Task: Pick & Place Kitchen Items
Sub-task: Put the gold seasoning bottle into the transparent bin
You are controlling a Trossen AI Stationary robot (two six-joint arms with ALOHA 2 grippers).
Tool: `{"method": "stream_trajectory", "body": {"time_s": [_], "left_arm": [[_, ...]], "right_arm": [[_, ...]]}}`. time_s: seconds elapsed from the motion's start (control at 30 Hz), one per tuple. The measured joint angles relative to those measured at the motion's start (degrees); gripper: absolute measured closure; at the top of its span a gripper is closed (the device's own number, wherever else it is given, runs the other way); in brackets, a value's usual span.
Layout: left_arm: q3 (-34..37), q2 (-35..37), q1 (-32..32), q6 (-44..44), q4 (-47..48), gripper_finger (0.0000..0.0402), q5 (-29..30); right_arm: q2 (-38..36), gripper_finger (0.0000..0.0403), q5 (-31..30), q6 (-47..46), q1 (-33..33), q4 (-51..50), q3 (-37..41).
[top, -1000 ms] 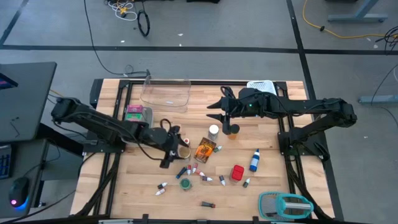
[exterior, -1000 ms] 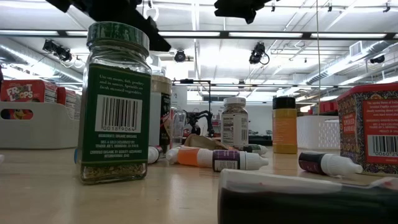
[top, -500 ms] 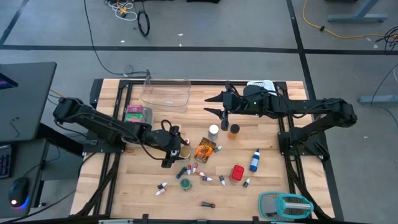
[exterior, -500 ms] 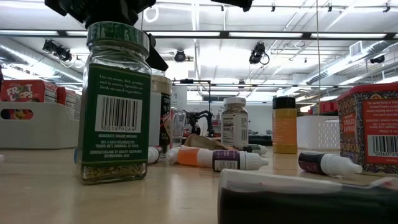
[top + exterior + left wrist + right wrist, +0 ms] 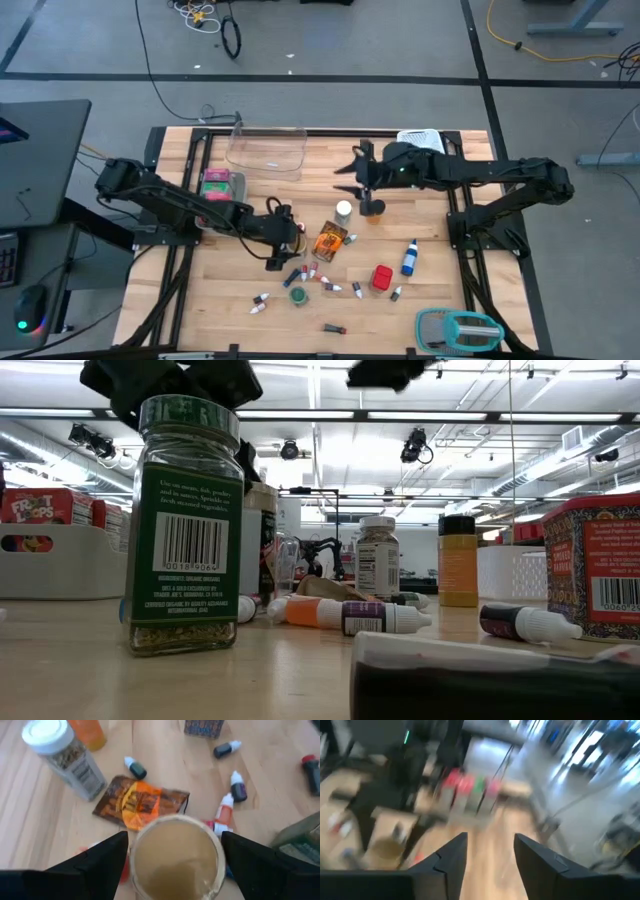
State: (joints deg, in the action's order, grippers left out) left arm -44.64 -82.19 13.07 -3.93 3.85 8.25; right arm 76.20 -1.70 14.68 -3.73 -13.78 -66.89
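Since the earlier frames our left arm has slid a little toward the table's middle, and our right gripper still hangs high above the spice jars.

Starting at the left, we see the left gripper [image 5: 172,851] spread wide with its jaws on either side of a round tan-lidded jar [image 5: 175,857], apparently not gripping it, just beside the crumpled orange-and-brown packet [image 5: 140,805]. Next comes the white-lidded clear spice jar [image 5: 343,211], upright, then the right gripper [image 5: 350,177] hanging above the black-lidded amber jar [image 5: 374,209]; its fingers stand apart and hold nothing. Small dropper vials [image 5: 305,272], a red box [image 5: 382,277] and a blue bottle [image 5: 409,258] lie scattered nearer the front edge.
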Motion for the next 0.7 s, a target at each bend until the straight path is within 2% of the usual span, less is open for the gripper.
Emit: {"method": "stream_trajectory", "body": {"time_s": [0.1,0.2,0.33,0.5,0.7], "left_arm": [[0.02,0.00,-0.53,-1.66,0.80,0.0072,-0.72],[-0.01,-0.83,-0.85,-2.78,0.80,0.0072,-2.26],[0.02,-1.91,-0.90,-1.68,0.52,0.0077,-2.99],[0.04,-1.90,-1.14,-2.91,0.64,0.0114,-2.44],[0.07,-1.89,-1.55,-7.82,-1.54,0.0115,-1.71]], "right_arm": [[0.67,0.0206,1.26,-6.14,0.20,-6.97,0.01],[1.20,0.0188,1.15,-9.64,0.77,-8.35,1.48],[1.36,0.0175,1.14,-10.38,1.20,-2.61,6.26],[1.36,0.0172,1.12,-14.06,1.20,7.69,12.40],[1.36,0.0172,1.07,-13.31,1.20,12.02,15.21]]}}
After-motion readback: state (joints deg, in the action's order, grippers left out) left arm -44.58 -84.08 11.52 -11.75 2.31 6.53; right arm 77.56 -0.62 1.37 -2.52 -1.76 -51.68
